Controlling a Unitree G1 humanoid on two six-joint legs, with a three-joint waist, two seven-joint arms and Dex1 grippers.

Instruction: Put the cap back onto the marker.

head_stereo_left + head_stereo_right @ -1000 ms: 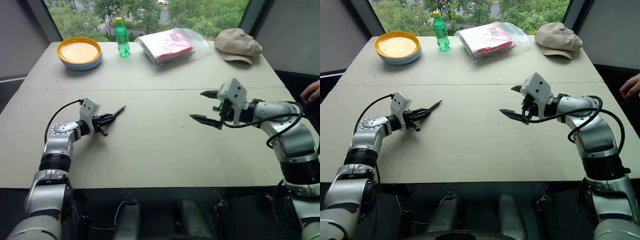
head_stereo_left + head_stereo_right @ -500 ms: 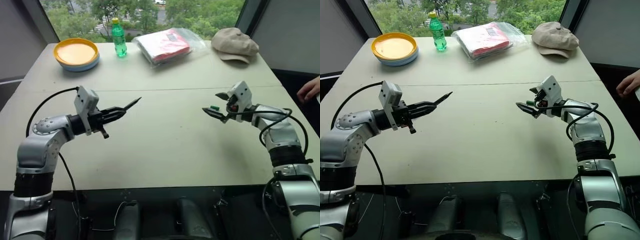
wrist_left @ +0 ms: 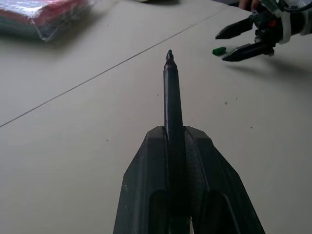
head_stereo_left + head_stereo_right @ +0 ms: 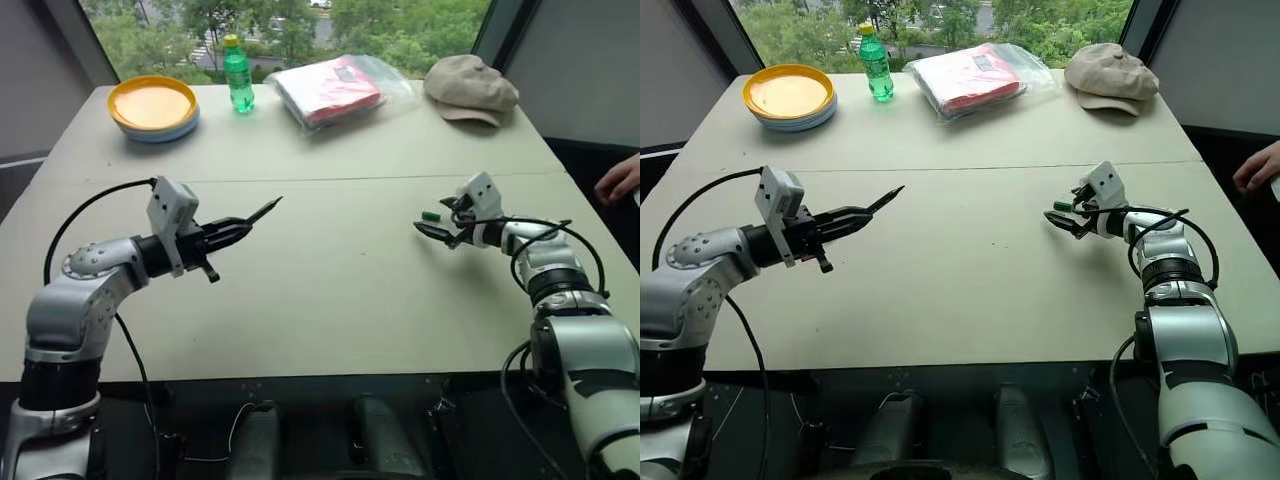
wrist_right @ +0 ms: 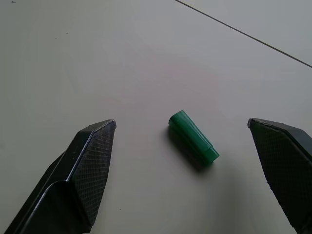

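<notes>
On the table (image 4: 330,300), the left gripper (image 4: 232,231) is clenched on the marker (image 4: 262,211), whose bare tip juts out past the fingertips, held clear of the surface. The right gripper (image 5: 187,161) is spread wide and empty, low over the table, with the cap (image 5: 193,137) lying between its fingers (image 5: 87,161), untouched. One pickup looks done; grasping the cap and pressing it onto the tip appear to remain.

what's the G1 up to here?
It is recapping a marker. The left gripper is shut on the marker and holds it above the table, tip pointing out. The right gripper is open, low over the table, with the green cap lying on the surface between its fingers, not yet gripped.
</notes>
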